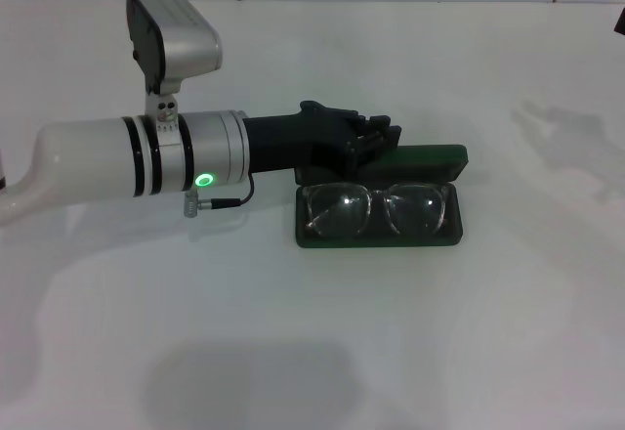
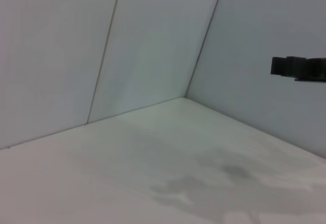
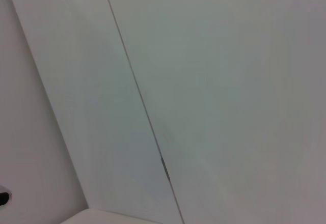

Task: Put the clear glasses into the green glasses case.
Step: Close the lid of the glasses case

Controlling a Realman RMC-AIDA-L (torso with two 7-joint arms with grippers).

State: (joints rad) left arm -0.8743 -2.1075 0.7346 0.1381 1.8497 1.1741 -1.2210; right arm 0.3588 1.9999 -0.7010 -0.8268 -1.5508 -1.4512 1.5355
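Note:
The green glasses case (image 1: 379, 236) lies open at the table's middle, its lid (image 1: 430, 162) standing behind the tray. The clear glasses (image 1: 373, 207) rest inside the tray with the lenses facing up. My left arm reaches in from the left, and my left gripper (image 1: 379, 141) hangs at the lid's left end, just behind the glasses. Whether it touches the lid is hidden by its own black body. My right gripper (image 2: 298, 67) is parked far off to the right, showing only as a small black shape in the left wrist view and at the head view's upper right edge.
The white table (image 1: 312, 352) runs out on all sides of the case. A tiled white wall (image 2: 153, 40) stands behind it. The left arm's shadow falls on the near part of the table.

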